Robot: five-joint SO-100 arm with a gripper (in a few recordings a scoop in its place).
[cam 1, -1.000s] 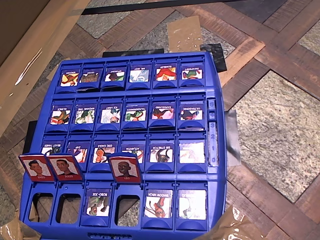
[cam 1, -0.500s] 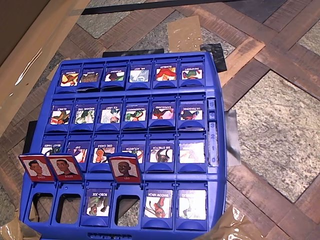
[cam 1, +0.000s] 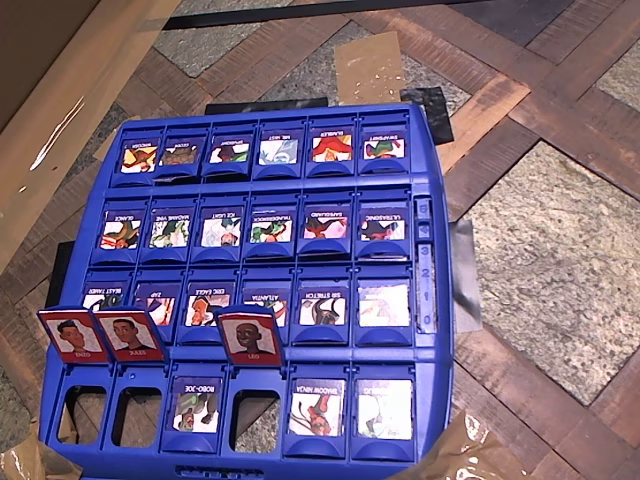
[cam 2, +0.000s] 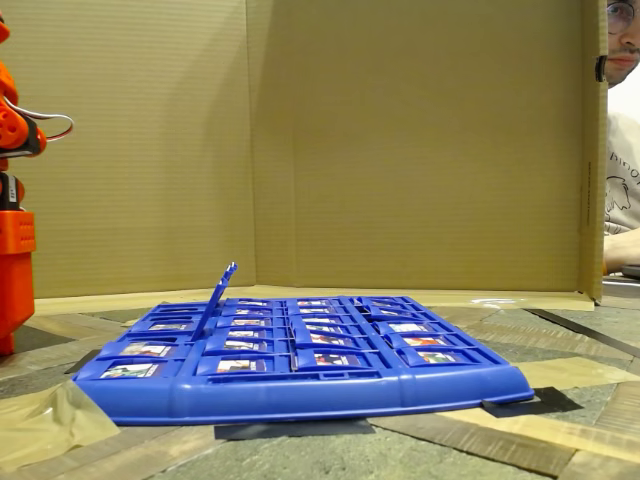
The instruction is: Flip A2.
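Observation:
A2 (cam 1: 197, 405) lies flat in the nearest row of the blue game board (cam 1: 430, 160) in the overhead view. Its blue face is up, labelled "ROBO-JOE" with a character picture. It is third from the left in that row, between two open slots. In the fixed view the orange arm (cam 2: 14, 270) stands at the far left edge, well off the board (cam 2: 300, 390); its fingers are out of frame there.
Three red-framed tiles stand upright: two at the left (cam 1: 72, 335) (cam 1: 128, 335) and "LEO" (cam 1: 248, 335). "SHADOW NINJA" (cam 1: 316, 405) lies flat right of A2. A cardboard wall (cam 2: 400, 150) backs the board. A person (cam 2: 622, 190) sits at the right edge.

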